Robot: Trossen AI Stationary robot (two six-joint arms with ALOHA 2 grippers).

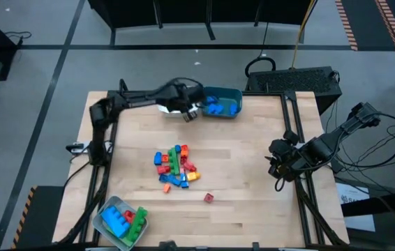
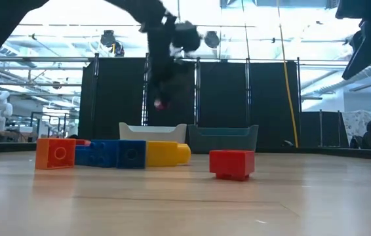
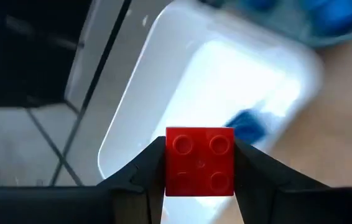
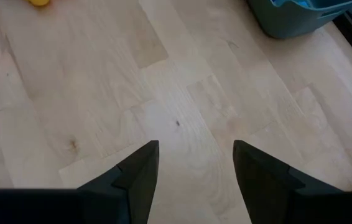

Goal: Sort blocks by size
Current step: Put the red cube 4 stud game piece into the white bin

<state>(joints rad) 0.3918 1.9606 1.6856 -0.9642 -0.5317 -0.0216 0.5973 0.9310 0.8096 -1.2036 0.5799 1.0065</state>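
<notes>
A red two-by-two block (image 3: 199, 160) hangs above the white bin (image 3: 194, 81), with my left gripper (image 3: 199, 147) shut on it at the table's far side (image 1: 189, 113). One blue block (image 3: 247, 124) lies in the white bin. Beside it, the teal bin (image 1: 224, 103) holds several blue blocks. A pile of mixed blocks (image 1: 175, 167) lies at the table's middle, and a single red block (image 1: 209, 198) lies nearer the front. My right gripper (image 4: 194, 149) waits open over bare wood at the right edge (image 1: 279, 167). My left gripper pinches the red block by two opposite side faces (image 3: 170, 163) between its two fingers. The fingers slant down from the table's left. The block is lifted clear above the white bin, its studded top facing back toward the wrist.
A clear-grey bin (image 1: 121, 219) with blue and green blocks stands at the near left corner. In the low view, orange (image 2: 56, 153), blue (image 2: 110, 154), yellow (image 2: 167, 153) and red (image 2: 231, 162) blocks lie in front of the two far bins. Bare wood lies between the pile and my right arm.
</notes>
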